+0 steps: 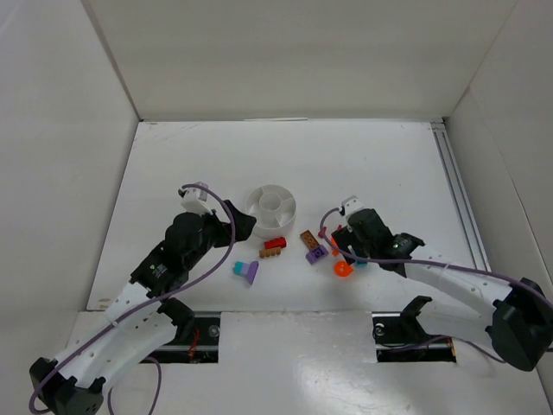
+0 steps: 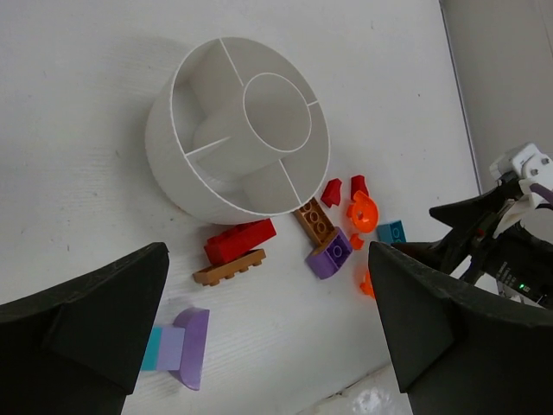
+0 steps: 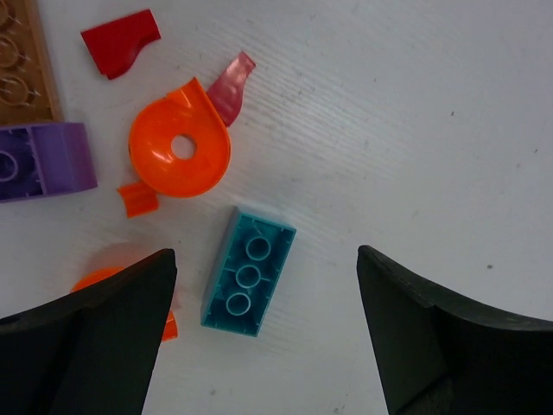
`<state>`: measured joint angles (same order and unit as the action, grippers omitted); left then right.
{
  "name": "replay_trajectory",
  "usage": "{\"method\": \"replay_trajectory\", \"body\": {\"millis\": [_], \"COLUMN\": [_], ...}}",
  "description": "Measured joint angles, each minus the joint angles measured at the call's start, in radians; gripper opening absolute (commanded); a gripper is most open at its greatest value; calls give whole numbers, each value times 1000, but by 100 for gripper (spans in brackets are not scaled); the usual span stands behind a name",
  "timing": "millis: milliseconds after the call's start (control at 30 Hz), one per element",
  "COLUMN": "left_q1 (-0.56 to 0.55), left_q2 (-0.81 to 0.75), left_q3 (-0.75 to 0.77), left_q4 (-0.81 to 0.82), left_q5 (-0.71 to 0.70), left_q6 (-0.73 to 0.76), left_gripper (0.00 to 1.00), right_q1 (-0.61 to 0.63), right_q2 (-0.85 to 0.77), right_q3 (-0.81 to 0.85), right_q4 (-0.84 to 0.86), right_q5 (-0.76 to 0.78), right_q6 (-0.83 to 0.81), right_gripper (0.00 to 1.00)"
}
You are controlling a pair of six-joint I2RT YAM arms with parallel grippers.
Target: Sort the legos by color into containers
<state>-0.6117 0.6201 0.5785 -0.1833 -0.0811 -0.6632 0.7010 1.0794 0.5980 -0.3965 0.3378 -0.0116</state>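
Observation:
The white round dish (image 1: 273, 205) with wedge sections and a centre cup stands mid-table; its wall shows in the left wrist view (image 2: 164, 147) and its sections look empty. The legos lie in front of it: a red brick (image 2: 239, 240), a brown plate (image 2: 229, 267), a purple piece joined to a teal one (image 2: 183, 346), a brown brick (image 2: 314, 222), a purple brick (image 2: 329, 254), and orange rounded pieces (image 3: 180, 149). My left gripper (image 2: 268, 285) is open and empty above them. My right gripper (image 3: 266, 255) is open, low over an upside-down teal brick (image 3: 248, 271) lying between its fingers.
Small red pieces (image 3: 121, 41) and a translucent red sliver (image 3: 230, 86) lie beside the orange piece. White walls enclose the table on three sides. A rail (image 1: 458, 190) runs along the right edge. The right arm (image 2: 501, 233) shows close to the bricks in the left wrist view.

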Motion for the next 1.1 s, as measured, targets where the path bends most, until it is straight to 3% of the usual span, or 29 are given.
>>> {"method": "replay_trajectory", "body": {"millis": [567,700,733,833,933,1100], "left_q1": [0,0,0,0,0,0], "left_q2": [-35,-43,-47,-54,-55,-54], "left_q3": [-30,-30,-30,-30,-30,-30], "left_q4": [-27,-45,-48,-50,-56,-69], "left_q5": [11,2,1,-5,-9,-24], "left_q6": [-42,-49,-50,-52,-53,-59], "left_gripper": [100,100,100,100,100,100], "right_q1": [-8,-9,-9,-9,-9,-14], "right_q2": [70,91,92,86,79,73], "right_q3": [-68,-75,-79,-92,-102,-118], "right_q4": [65,77,80,105,121,126], "right_q5": [49,51,50,51,49,39], "right_q6": [157,190,197,208,214,214], "right_gripper": [71,45,42,44,52,46]}}
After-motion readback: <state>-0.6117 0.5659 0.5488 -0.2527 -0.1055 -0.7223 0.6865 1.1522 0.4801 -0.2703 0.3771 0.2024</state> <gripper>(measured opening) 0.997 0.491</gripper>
